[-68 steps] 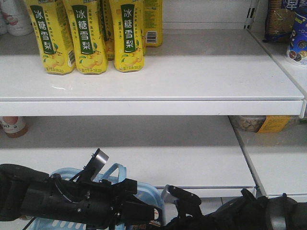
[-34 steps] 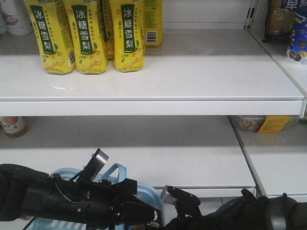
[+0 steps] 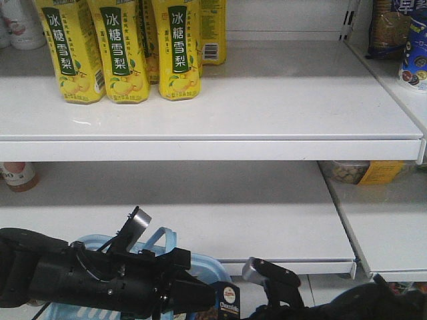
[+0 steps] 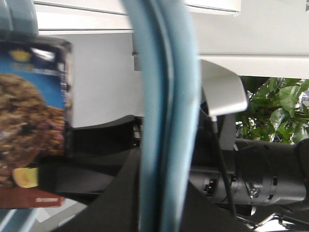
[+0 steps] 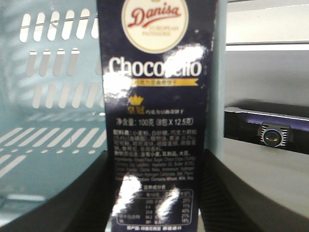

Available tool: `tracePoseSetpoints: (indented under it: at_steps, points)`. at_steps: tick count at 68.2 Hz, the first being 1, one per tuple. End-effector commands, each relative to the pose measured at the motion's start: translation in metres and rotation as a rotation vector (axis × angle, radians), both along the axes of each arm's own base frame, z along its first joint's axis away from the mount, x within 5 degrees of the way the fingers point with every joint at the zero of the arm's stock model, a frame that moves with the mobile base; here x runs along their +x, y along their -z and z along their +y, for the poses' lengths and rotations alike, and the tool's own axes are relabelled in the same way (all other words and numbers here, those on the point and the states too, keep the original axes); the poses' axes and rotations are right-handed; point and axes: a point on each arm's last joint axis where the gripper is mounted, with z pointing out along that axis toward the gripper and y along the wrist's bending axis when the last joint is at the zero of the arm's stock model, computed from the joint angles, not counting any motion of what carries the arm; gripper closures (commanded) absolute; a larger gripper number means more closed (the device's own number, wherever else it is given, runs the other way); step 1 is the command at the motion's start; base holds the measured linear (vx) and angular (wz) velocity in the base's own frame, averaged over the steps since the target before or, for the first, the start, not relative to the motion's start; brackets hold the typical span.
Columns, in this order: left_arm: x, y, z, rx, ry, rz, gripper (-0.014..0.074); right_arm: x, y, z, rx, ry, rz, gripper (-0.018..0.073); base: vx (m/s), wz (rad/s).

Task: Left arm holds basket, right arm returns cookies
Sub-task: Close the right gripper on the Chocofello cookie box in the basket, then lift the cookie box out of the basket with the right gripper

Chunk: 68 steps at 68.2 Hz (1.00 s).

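The light blue basket (image 3: 200,267) hangs low in front of the shelves, its curved handle (image 4: 166,96) running upright through the left wrist view. My left gripper (image 4: 166,193) is shut on that handle; the bulky left arm (image 3: 87,277) lies across the basket. The navy Danisa cookies box (image 5: 157,121) stands upright between my right gripper's (image 5: 157,193) black fingers (image 5: 96,193), which are shut on its sides, with the slotted basket wall (image 5: 48,96) behind. Its top (image 3: 229,295) peeks up beside the left gripper tip. The cookie picture (image 4: 29,121) shows at the left. The right arm (image 3: 280,283) sits bottom right.
Yellow drink bottles (image 3: 120,50) stand on the white upper shelf (image 3: 267,100). The middle shelf (image 3: 233,220) lies just behind the basket, a small bottle (image 3: 19,175) at its left. Snack bags (image 3: 400,40) and a tub (image 3: 347,172) fill the right-hand bay. A green plant (image 4: 275,106) shows behind.
The cookies box top has risen into sight beside the left gripper tip. The right arm has shifted right and its bulk has dropped lower. The left arm and basket have stayed put.
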Motion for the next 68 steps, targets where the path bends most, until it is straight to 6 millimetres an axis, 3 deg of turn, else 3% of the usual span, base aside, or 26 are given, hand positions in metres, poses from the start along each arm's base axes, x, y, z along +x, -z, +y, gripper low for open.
tracePoseSetpoints:
  at_steps: [1, 28, 68]
  points:
    - [0.000, -0.021, -0.004, -0.104, 0.005, -0.029, 0.0603, -0.006, -0.016, -0.005, 0.074, 0.026, -0.021, 0.0333, 0.00, 0.00]
    - [0.000, -0.021, -0.004, -0.104, 0.005, -0.029, 0.0603, -0.033, -0.059, -0.036, 0.217, 0.090, -0.167, 0.0333, 0.00, 0.00]
    - [0.000, -0.021, -0.004, -0.104, 0.005, -0.029, 0.0603, -0.064, -0.083, -0.083, 0.356, 0.204, -0.388, 0.0333, 0.00, 0.00]
